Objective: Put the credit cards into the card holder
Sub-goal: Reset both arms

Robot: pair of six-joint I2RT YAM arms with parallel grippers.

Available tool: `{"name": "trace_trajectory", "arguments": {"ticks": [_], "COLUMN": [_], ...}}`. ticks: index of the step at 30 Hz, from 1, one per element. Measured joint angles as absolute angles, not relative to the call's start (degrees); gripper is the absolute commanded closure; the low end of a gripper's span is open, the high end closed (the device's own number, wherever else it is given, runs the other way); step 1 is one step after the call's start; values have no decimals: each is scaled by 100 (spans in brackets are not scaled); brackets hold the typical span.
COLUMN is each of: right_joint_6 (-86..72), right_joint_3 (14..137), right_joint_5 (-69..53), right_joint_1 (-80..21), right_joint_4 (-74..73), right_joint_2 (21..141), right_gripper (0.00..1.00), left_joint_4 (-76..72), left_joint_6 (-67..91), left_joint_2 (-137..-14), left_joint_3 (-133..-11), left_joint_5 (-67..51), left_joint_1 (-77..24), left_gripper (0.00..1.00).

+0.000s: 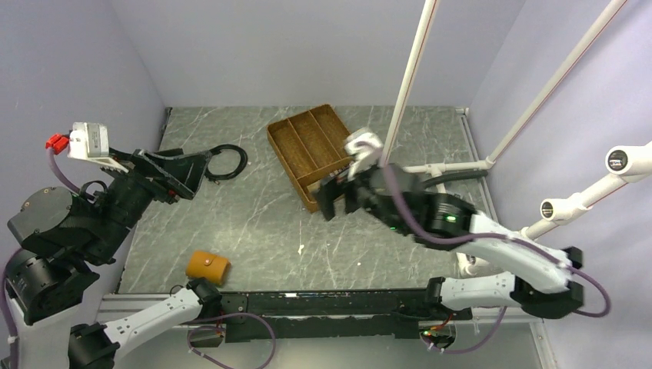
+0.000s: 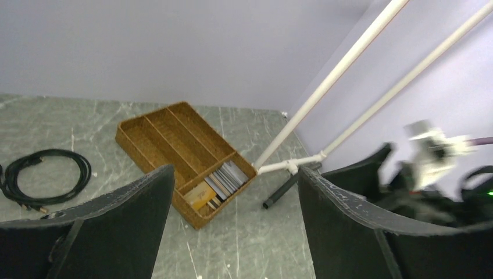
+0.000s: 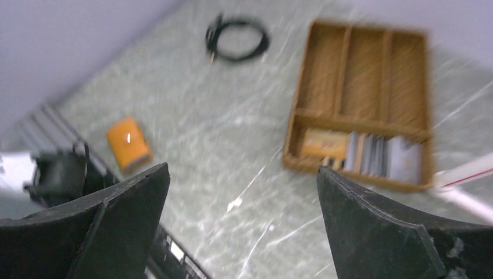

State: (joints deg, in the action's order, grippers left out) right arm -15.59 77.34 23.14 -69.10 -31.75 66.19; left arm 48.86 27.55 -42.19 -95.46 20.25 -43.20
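The left gripper [image 1: 201, 171] is far to the left of the wicker tray [image 1: 288, 171]. Its two fingers [image 2: 131, 203] are spread wide. Nothing is between them.

A black cable [image 1: 227, 161] lies in a loop on the table [image 1: 254, 223], left of the tray and near the left gripper.

The card holder [image 1: 208, 266] is orange. It lies folded shut on the table, left of the tray and closer to the arm bases than the tray is. Nothing touches it.

The tray is brown. It has three long boxes side by side and one short box across its near end. The credit cards [image 2: 224, 180] are in that short box, leaning in a row. Most are grey or dark. One at the left end of the row is orange-tan.

The right gripper [image 1: 338, 196] is at the near end of the tray, and from above it hides the short box. Its fingers [image 3: 136, 197] are wide apart too, and it holds nothing.

Two white poles [image 1: 411, 69] slant up on the right side of the tray.
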Motion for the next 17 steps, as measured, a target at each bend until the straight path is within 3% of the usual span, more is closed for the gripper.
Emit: {"name": "trace_trajectory", "arguments": {"ticks": [10,17], "right_joint_6": [84,795], "right_joint_3": [9067,8868], "right_joint_5": [3723,3806], "right_joint_1": [-6919,-6919], "right_joint_4": [-2458,-1592], "right_joint_2": [5378,5033], "right_gripper": [0,0], "left_joint_4": [4307,4265], "left_joint_6": [2401,2316], "left_joint_2": [-4427,-4447], "left_joint_3": [-9546,-9546], "left_joint_5": [2152,2246], "left_joint_1": [-4320,-4320], "left_gripper": [17,17]}}
